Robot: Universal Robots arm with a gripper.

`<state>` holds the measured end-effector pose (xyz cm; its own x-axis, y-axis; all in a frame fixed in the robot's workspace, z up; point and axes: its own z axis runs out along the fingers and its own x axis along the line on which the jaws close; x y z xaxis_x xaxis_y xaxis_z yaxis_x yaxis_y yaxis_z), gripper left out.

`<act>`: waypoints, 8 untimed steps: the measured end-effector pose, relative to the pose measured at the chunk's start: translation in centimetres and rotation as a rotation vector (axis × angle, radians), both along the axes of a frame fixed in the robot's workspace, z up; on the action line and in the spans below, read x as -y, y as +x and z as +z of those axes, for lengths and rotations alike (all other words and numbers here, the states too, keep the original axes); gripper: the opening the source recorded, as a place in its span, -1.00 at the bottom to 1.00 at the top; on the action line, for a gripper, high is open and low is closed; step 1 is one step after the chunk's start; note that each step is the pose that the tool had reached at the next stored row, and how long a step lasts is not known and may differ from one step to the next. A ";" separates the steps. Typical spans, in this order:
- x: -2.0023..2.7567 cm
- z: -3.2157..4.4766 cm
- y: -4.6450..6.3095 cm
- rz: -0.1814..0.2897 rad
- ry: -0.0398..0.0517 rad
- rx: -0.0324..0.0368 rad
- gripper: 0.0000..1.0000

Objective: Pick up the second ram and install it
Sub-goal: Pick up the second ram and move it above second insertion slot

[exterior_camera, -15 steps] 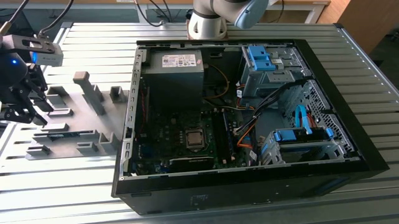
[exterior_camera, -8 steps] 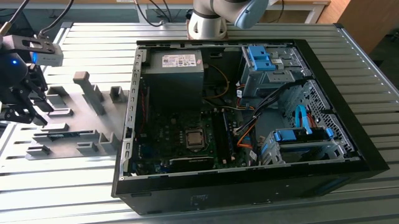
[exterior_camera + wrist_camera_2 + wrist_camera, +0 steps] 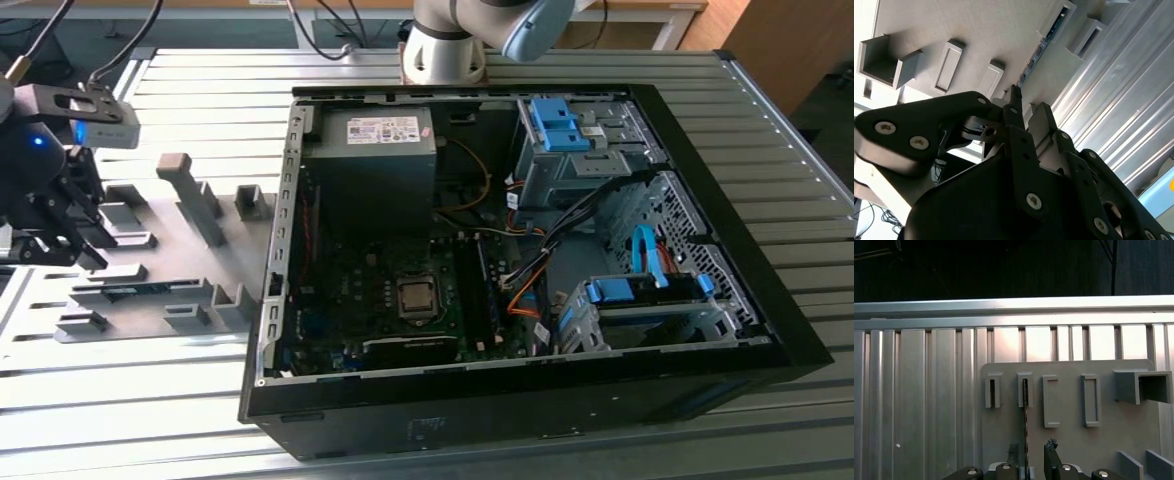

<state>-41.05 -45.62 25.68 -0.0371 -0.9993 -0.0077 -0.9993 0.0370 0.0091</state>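
The second ram (image 3: 136,288) is a thin green stick with a blue label. It stands on edge in grey fixture blocks on the plate (image 3: 174,240), at the exterior view's left. In the first wrist view, the ram (image 3: 1025,410) runs edge-on from a slot toward my gripper (image 3: 1031,454). The fingers (image 3: 1051,450) stand apart on either side of the stick's line, and they do not touch it. The second wrist view shows the ram (image 3: 1040,47) just beyond the gripper (image 3: 1028,102). In the exterior view, my partly open gripper (image 3: 60,250) hovers over the plate's left part.
The open computer case (image 3: 747,300) lies at the centre and right, with its motherboard (image 3: 387,300), power supply (image 3: 374,150) and blue-tabbed drive cages (image 3: 561,125). Several grey blocks (image 3: 194,195) rise from the plate. Ribbed metal tabletop (image 3: 134,400) surrounds everything.
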 end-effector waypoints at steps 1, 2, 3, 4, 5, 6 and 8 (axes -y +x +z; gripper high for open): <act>0.00 -0.18 0.0 0.000 0.0000 0.0001 -0.33; 0.01 -0.37 0.0 0.000 0.0000 0.0001 -0.33; 0.02 -0.54 0.0 0.000 0.0000 0.0000 -0.33; 0.04 -0.72 0.0 0.000 0.0000 0.0000 -0.33; 0.05 -0.91 0.0 0.001 0.0000 0.0000 -0.33; 0.07 -1.10 0.0 0.001 0.0000 0.0001 -0.33; 0.09 -1.45 0.0 0.001 0.0000 0.0000 -0.33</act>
